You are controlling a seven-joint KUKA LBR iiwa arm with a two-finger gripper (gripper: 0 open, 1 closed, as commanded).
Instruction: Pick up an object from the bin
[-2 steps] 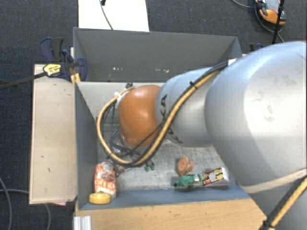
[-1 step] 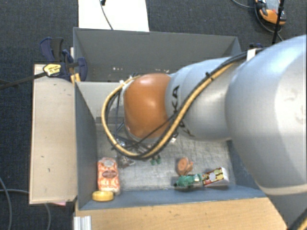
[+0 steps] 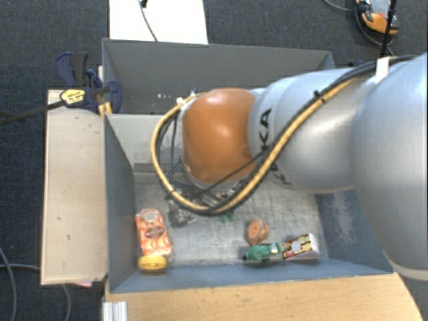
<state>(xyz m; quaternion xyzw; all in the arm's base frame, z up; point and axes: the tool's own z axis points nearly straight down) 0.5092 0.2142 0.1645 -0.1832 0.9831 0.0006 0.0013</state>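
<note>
My gripper [image 3: 179,214] shows as a dark metal part under the orange wrist cover, low over the bin floor left of the middle. Just to its left lies an orange bottle [image 3: 151,236] with a yellow cap, its cap end toward the front wall. A small green piece [image 3: 228,214] peeks out from under the cables to the gripper's right. A round brown lump [image 3: 257,231] rests farther right on the floor.
Along the front wall at the right lies a green toy with a red, white and yellow packet [image 3: 281,249]. The arm and its cover hide the middle and back of the bin floor.
</note>
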